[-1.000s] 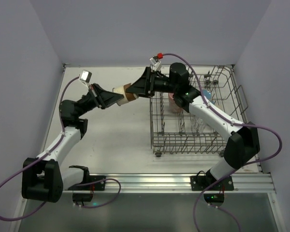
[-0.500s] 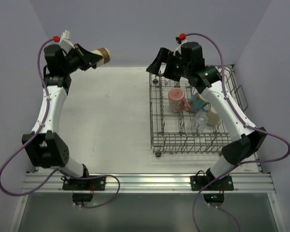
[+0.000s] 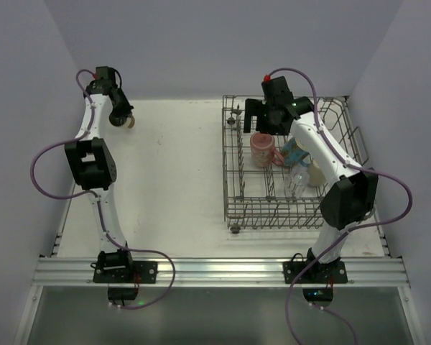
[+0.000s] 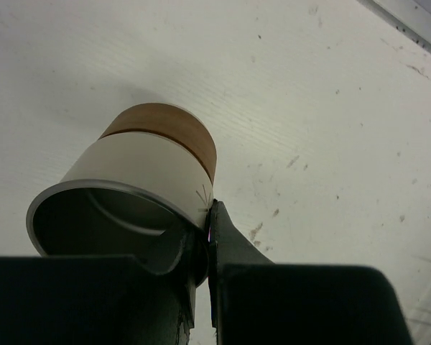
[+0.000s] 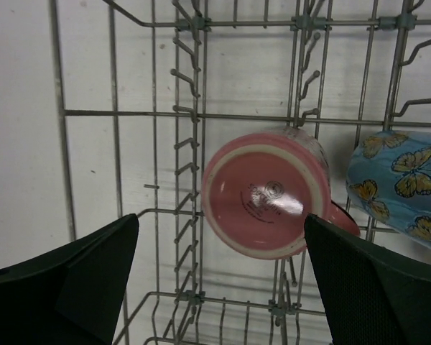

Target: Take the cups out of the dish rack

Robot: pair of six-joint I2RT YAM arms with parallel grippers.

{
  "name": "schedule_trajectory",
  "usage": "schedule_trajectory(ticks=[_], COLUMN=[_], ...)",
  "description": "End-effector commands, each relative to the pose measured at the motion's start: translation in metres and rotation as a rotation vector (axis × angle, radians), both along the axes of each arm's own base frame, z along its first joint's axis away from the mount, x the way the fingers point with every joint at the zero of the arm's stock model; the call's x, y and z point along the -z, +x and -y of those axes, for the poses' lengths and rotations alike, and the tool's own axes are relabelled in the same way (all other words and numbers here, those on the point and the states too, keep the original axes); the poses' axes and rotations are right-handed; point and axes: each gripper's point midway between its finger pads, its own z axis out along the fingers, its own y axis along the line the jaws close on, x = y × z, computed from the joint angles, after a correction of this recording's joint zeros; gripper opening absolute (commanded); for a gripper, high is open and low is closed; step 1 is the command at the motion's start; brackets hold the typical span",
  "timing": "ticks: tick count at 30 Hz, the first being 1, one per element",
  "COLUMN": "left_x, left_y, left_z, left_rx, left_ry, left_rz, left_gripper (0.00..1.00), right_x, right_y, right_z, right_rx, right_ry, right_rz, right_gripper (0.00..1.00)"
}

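Clamping the tan cup by its rim with the left gripper, well left of the rack. Holding the right gripper spread wide over the pink mug inside the rack.

Bright even light, soft shadows

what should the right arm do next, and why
Probably lower the right gripper around the pink mug and close. Its jaws stand wide open above the mug, flanking it on either side. The mug lies in the dish rack with its base facing the wrist camera. The left gripper is shut on the tan cup, so it is occupied.
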Motion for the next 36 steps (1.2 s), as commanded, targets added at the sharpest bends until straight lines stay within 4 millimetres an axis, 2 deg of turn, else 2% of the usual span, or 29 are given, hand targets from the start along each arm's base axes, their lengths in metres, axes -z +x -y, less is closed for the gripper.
schedule_trajectory(ticks=[1, 6, 7, 12, 17, 25, 28, 29, 36], left_x=[-0.045, -0.026, -0.011, 0.015, 0.024, 0.040, 0.046, 0.048, 0.062], left_y=[0.014, 0.019, 0.019, 0.010, 0.008, 0.008, 0.009, 0.009, 0.011], left_z=[-0.032, -0.055, -0.058, -0.073, -0.079, -0.086, -0.086, -0.086, -0.083], left_rx=[-0.059, -0.099, -0.101, -0.111, -0.116, -0.104, -0.104, -0.106, -0.106], left_ry=[0.127, 0.170, 0.171, 0.184, 0.187, 0.179, 0.152, 0.151, 0.124], left_rz=[0.085, 0.054, 0.023, -0.053, -0.069, -0.092, -0.097, -0.097, -0.110], left_gripper=[0.00, 0.00, 0.00, 0.00, 0.00, 0.00, 0.11, 0.19, 0.32], right_x=[0.011, 0.019, 0.017, 0.008, -0.002, 0.002, 0.002, 0.001, 0.005], right_y=[0.008, 0.012, 0.012, 0.014, 0.015, 0.010, 0.011, 0.011, 0.015], right_z=[0.004, 0.013, 0.015, 0.024, 0.026, 0.028, 0.029, 0.029, 0.027], right_rx=[-0.039, -0.029, -0.028, -0.016, -0.011, -0.003, 0.002, 0.001, -0.003], right_ry=[-0.039, -0.072, -0.071, -0.075, -0.053, -0.053, -0.058, -0.058, -0.068], right_rz=[0.016, 0.005, 0.009, 0.032, 0.050, 0.033, 0.036, 0.038, 0.023], right_gripper=[0.99, 0.99, 0.99, 0.99, 0.99, 0.99, 0.99, 0.99, 0.99])
